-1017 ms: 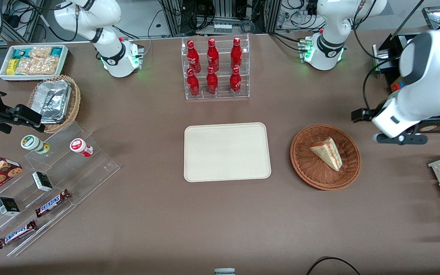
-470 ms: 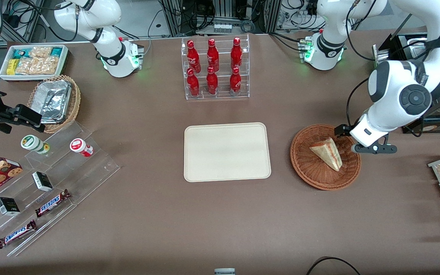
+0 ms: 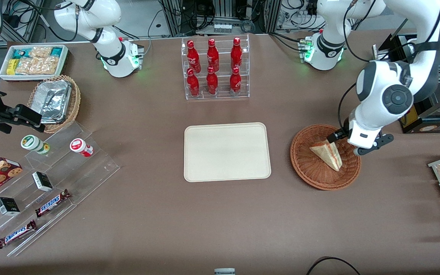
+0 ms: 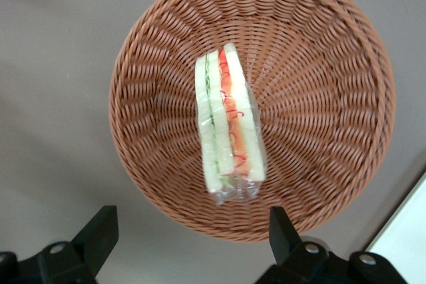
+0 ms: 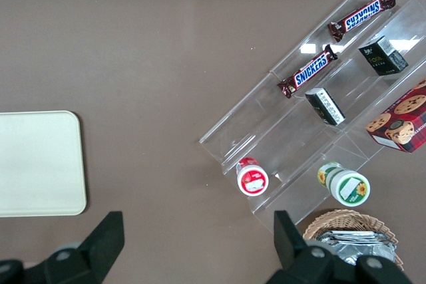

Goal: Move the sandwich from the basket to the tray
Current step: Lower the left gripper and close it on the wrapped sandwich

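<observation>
Left wrist view: the sandwich (image 4: 228, 124) is seen lying wrapped in clear film in the basket (image 4: 319, 51), cut edge upward, with the claw (image 4: 190, 234) held above the basket and spread wide, nothing gripped. The two fingertips (image 4: 100, 227) are seen apart above the basket's rim, not yet straddling the wedge. The step in hand is judged to be the approach for the grasp. It would be done well if the claw were centred over the sandwich's middle, lowered until the bread faces are flanked, and closed gently so the soft filling is not crushed. The tray (image 3: 227, 152) waits bare beside the basket, toward the parked arm's end of the tabletop (image 3: 220, 214).
</observation>
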